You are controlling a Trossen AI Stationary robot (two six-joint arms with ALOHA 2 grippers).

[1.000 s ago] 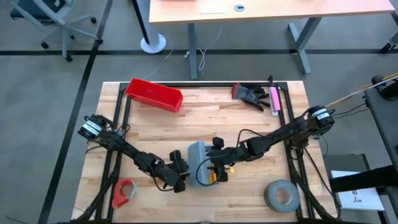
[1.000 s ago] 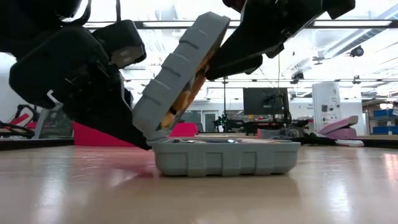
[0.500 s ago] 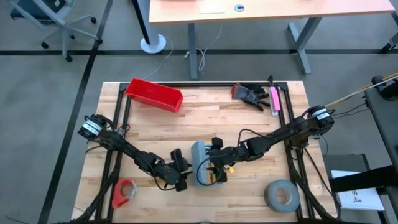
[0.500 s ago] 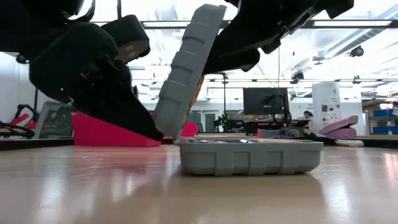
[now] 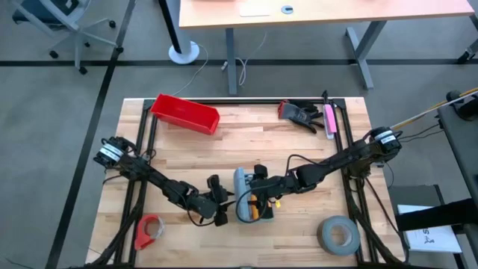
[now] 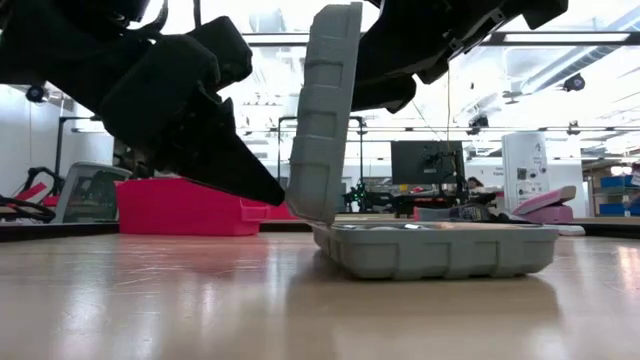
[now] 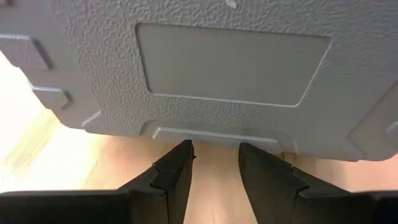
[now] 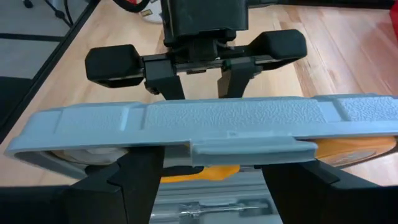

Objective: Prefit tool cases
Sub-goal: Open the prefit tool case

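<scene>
Overhead looking down, table-level across, both wrists close on case [image 5: 249, 203]

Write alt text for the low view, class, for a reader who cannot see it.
A grey tool case sits open on the wooden table, its lid standing nearly upright. The left gripper points at the hinge from outside, and the right gripper reaches down behind the lid's top edge. A red bin stands behind.

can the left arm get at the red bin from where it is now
Probably yes. The red bin sits alone near the table's far left edge with bare wood around it. The left gripper is down by the tool case, fingers open and empty, so it would only have to back away.
</scene>
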